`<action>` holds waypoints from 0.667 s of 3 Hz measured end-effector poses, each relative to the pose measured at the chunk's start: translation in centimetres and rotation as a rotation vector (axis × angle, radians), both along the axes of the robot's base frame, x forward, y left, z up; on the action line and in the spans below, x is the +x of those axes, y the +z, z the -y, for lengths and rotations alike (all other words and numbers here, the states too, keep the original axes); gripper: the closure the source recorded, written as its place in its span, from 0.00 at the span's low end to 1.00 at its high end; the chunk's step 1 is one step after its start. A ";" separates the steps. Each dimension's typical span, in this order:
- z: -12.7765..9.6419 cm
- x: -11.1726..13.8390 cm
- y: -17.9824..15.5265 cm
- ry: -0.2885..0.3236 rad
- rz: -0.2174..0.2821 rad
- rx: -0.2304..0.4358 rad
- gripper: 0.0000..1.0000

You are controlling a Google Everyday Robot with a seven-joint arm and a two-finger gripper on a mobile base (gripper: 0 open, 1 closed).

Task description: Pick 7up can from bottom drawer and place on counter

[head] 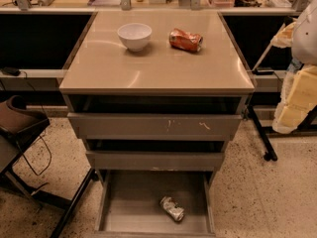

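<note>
The 7up can (pixel 172 208), small, dented and silvery, lies on its side on the floor of the open bottom drawer (pixel 129 202), right of its middle. The drawer is pulled out at the foot of the cabinet. The counter (pixel 148 63) is the glossy beige slab on top. My arm hangs folded at the right edge of the view, and my gripper (pixel 283 34) sits beside the counter's right rim, higher than the top and far above the can. It holds nothing that I can see.
A white bowl (pixel 134 35) and an orange-red dented can (pixel 185 39) stand on the counter's far half. Two upper drawers are partly pulled out; the top one's front (pixel 153 126) has white scratches. A chair (pixel 20 123) and cables are at the left, a black stand leg (pixel 260 133) at the right.
</note>
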State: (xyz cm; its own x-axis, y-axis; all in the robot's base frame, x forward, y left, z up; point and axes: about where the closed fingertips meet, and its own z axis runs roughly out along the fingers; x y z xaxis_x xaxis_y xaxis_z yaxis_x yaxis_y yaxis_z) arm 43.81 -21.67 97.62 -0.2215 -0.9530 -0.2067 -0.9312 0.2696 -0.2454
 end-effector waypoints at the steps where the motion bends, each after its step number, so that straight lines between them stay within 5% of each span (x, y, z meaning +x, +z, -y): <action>1: 0.0 0.0 0.0 0.000 0.000 0.000 0.00; 2: -0.1 -0.1 -1.8 0.016 -0.002 0.029 0.00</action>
